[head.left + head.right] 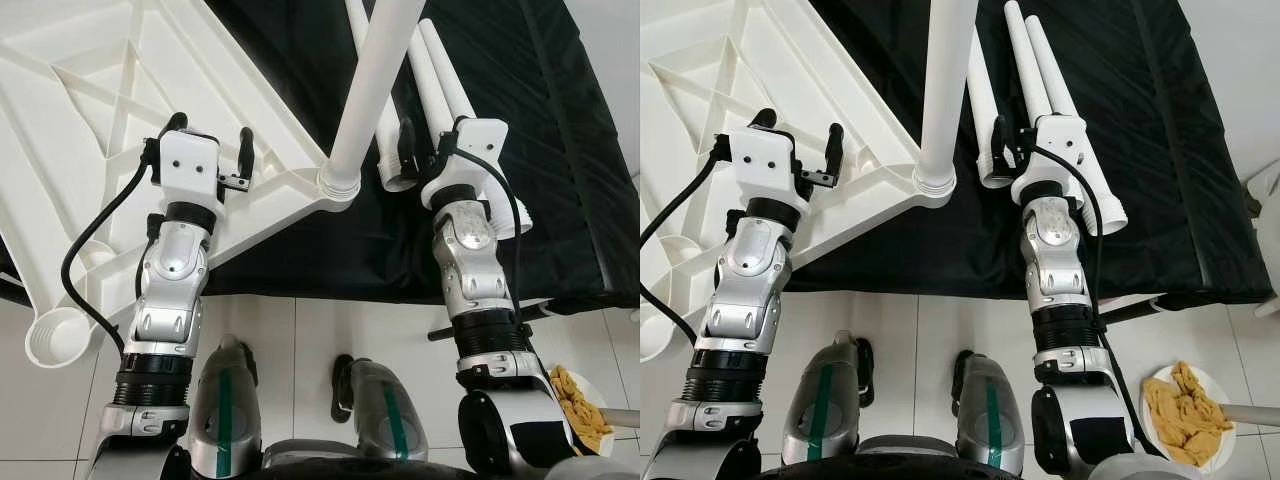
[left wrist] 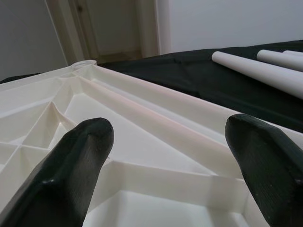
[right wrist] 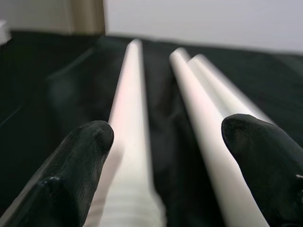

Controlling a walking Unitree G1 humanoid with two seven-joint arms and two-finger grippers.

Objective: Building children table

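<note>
Both claws stood released: left claw (image 1: 208,150) over the upturned white ribbed plastic tabletop (image 1: 90,110), right claw (image 3: 163,156) above three loose white tapered plastic legs (image 3: 130,123). One white leg (image 1: 365,90) seated; next, probably, grasp another.

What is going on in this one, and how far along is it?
The robot is assembling a white plastic children's table on a black cloth-covered surface. The upside-down ribbed white tabletop lies to the left with one white tapered plastic leg already standing in its corner socket. The left gripper hovers over the tabletop, jaws open. The right gripper, jaws open, is lined up over three loose white legs lying side by side, none grasped yet.
</note>
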